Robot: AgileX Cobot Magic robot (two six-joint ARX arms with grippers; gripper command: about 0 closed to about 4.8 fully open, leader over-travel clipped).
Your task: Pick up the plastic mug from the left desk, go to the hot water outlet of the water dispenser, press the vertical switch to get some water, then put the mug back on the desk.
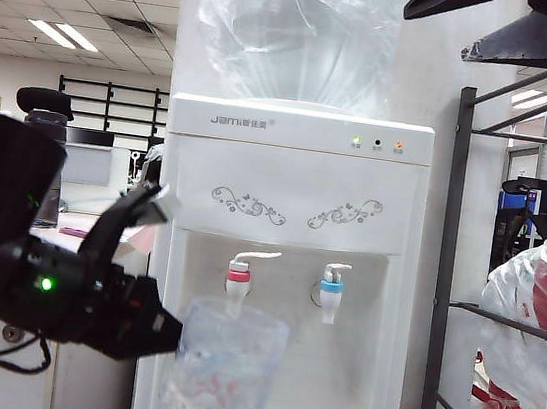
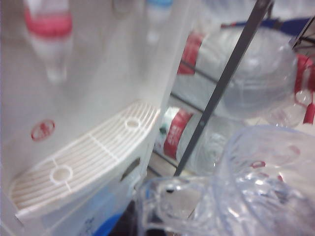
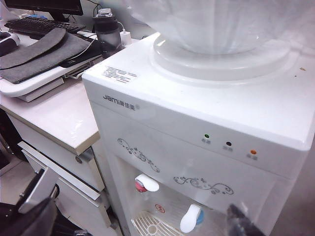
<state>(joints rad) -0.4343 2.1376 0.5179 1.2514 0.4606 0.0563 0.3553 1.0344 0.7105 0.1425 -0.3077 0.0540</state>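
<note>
Left claw (image 1: 170, 337) closed on the plastic mug (image 1: 221, 369), mug upright in front of the water dispenser (image 1: 292, 217), its rim not yet under the red-collared tap (image 1: 238, 279). Lever (image 1: 259, 256) above that tap untouched. Right claw (image 3: 133, 223) wide open, holding nothing, up high looking down over the dispenser and the worktop (image 3: 59, 118) beside it.

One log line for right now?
left claw: shut on plastic mug | mug: in front of dispenser | right claw: open, above dispenser | switch: unpressed
</note>
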